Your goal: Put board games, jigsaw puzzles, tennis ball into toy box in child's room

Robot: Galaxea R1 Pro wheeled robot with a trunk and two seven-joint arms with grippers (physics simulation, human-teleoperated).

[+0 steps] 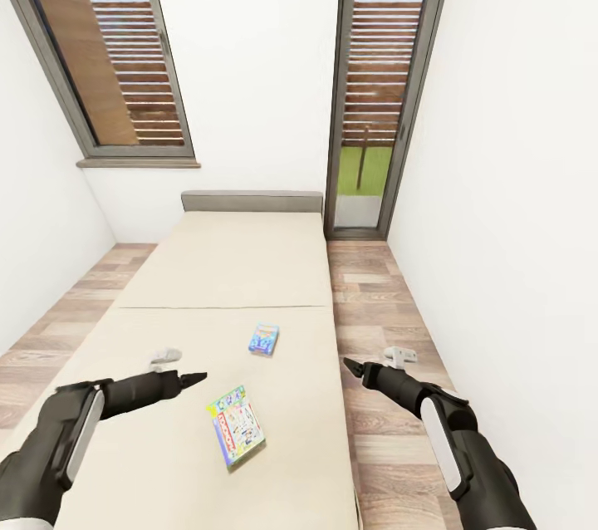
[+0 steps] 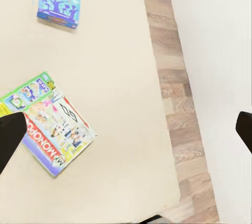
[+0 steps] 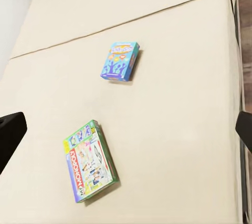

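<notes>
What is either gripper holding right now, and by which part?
Nothing. The left gripper and right gripper are both open and empty; both board games lie untouched on the bed.

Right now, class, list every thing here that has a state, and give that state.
Monopoly box: flat on bed, closed, untouched.
Blue box: flat on bed, closed, untouched.
Left end effector: above bed, empty.
Right end effector: over floor, empty.
</notes>
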